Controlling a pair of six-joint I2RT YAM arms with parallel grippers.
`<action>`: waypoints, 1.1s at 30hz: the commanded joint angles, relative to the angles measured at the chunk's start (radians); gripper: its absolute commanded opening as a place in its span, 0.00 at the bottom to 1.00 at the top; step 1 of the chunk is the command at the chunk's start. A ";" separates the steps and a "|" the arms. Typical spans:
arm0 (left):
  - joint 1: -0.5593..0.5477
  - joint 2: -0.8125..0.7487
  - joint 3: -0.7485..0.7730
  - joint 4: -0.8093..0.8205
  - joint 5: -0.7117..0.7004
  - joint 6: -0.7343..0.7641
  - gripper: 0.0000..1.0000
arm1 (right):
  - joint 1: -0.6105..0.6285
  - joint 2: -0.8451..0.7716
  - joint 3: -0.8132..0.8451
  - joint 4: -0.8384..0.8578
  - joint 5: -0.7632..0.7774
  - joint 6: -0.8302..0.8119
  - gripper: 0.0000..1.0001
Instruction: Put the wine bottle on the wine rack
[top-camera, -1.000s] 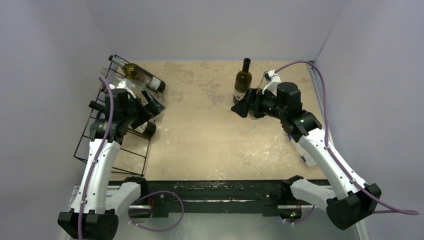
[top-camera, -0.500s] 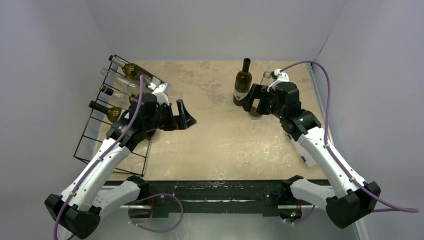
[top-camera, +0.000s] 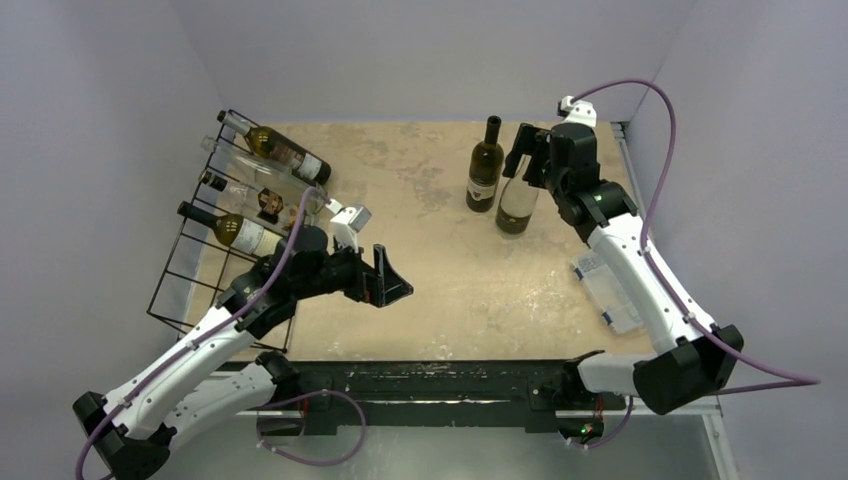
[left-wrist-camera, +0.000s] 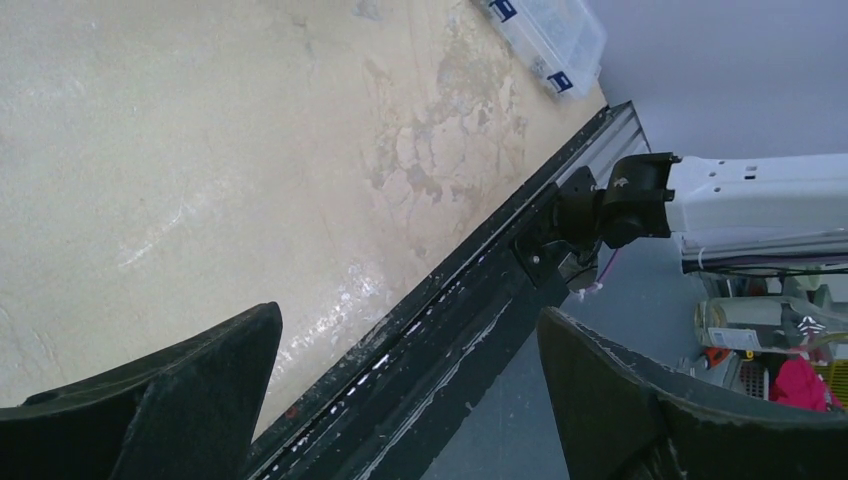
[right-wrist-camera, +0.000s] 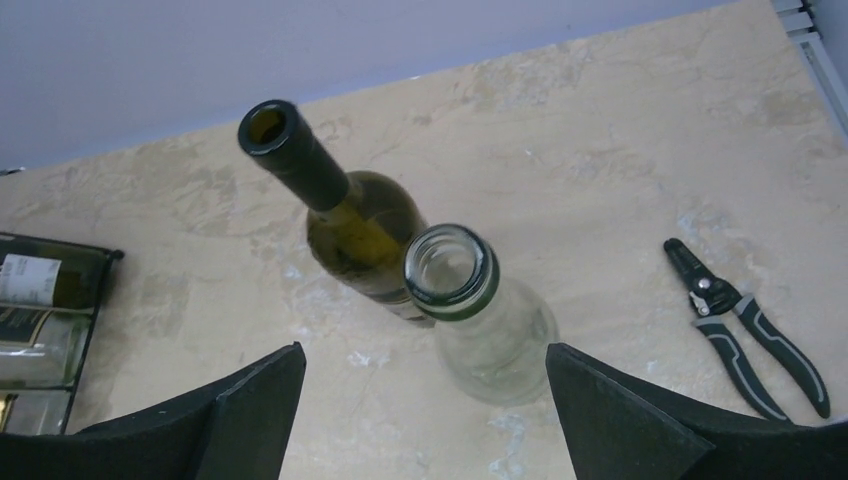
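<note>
The black wire wine rack (top-camera: 166, 268) stands at the left and holds four lying bottles (top-camera: 262, 195). Two bottles stand upright at the back middle: a dark green wine bottle (top-camera: 486, 165) and a clear glass bottle (top-camera: 517, 200). In the right wrist view the dark bottle (right-wrist-camera: 340, 215) stands behind the clear one (right-wrist-camera: 480, 320). My right gripper (top-camera: 528, 160) is open and empty, above the clear bottle, and looks down on both (right-wrist-camera: 422, 360). My left gripper (top-camera: 388, 282) is open and empty, high over the table right of the rack, and shows the table's near edge (left-wrist-camera: 408, 315).
A small clear plastic parts box (top-camera: 607, 290) lies at the right, also in the left wrist view (left-wrist-camera: 550, 35). Black pliers (right-wrist-camera: 745, 335) lie on the table right of the clear bottle. A corner of the rack (right-wrist-camera: 50, 310) shows at the left of the right wrist view.
My left gripper has pulled off the rack, right and toward the near edge, leaving four bottles on it. My right gripper has moved from beside the upright bottles to above them.
</note>
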 joint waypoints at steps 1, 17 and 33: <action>-0.012 -0.078 -0.039 0.095 -0.032 -0.036 1.00 | -0.027 0.042 0.075 0.040 0.054 -0.026 0.93; -0.013 -0.195 -0.067 -0.013 -0.096 0.019 1.00 | -0.032 0.179 0.076 0.170 0.108 -0.123 0.69; -0.014 -0.131 -0.038 0.020 -0.045 0.015 1.00 | -0.032 0.207 0.021 0.245 0.148 -0.182 0.52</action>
